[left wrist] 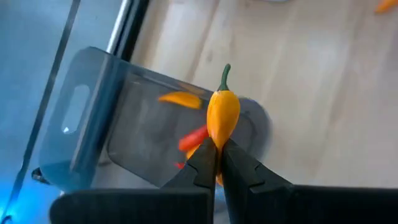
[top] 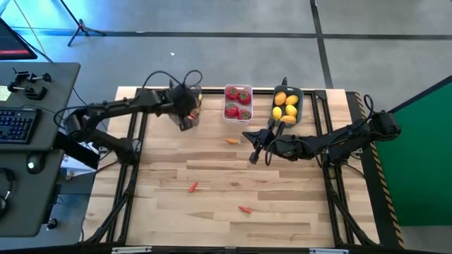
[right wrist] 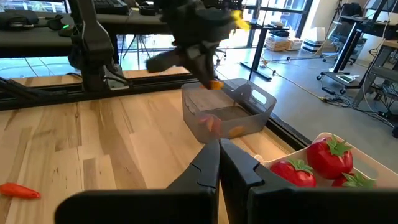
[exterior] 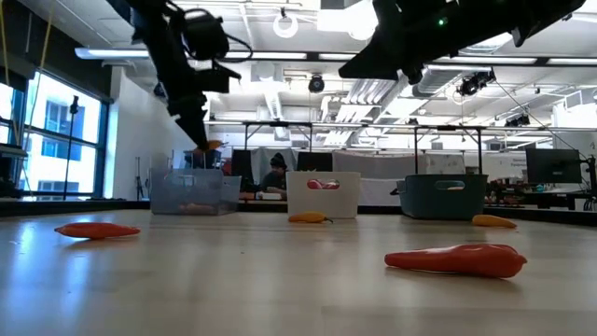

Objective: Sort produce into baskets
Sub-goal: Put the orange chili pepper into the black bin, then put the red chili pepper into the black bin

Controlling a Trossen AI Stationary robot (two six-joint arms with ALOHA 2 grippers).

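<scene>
Three small rectangular bins are lined along the far edge of a pale wood-plank tabletop [top: 233, 190] framed by black rails: a smoky grey translucent bin [top: 189, 111], a white bin [top: 238, 103] and a dark teal-grey bin [top: 288, 104]. Round red tomatoes with green tops [top: 238, 103] are seen in the white bin, yellow oval lemons [top: 285, 106] in the teal-grey one. Two or three slim orange and red pieces [left wrist: 186, 121] lie on the floor of the grey bin.

Loose slim orange-red pepper pieces are scattered on the planks — one near the white bin [top: 232, 140], one mid-table [top: 193, 187], one nearer the front edge [top: 244, 209]. Surfaces appear smooth; the produce looks glossy and plastic.

Beyond the table a grey concrete floor, a side desk with a keyboard [top: 15, 125], tall windows and ceiling lights are visible; a seated person [exterior: 273, 175] is made out far behind the bins.

The left gripper [left wrist: 218, 144] is held above the grey bin, its jaws pinching a small orange pepper with a green stem [left wrist: 222, 112] by its lower tip, stem pointing away from the fingers.

The right gripper [right wrist: 219, 144] is poised over the mid-table planks in front of the teal-grey bin — jaws pressed together, nothing between them.
</scene>
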